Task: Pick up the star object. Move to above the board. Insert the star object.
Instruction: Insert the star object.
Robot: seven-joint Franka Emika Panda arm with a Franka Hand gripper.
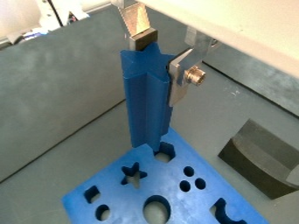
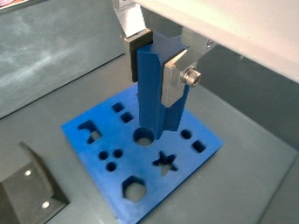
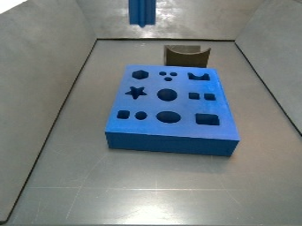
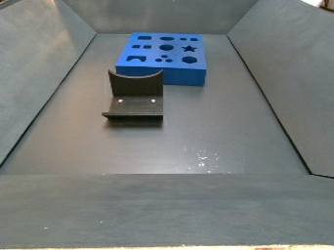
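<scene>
My gripper (image 1: 156, 54) is clamped on the tall ridged blue star rod (image 1: 142, 101), hanging upright above the thick blue holed board (image 1: 105, 199), beside its star cut-out (image 1: 133, 172).

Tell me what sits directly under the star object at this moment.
The board lies below the star object, which the hand holds upright above it. In a wrist view the rod covers part of a round hole; the star hole shows empty beside it. The rod's lower tip is visible.
</scene>
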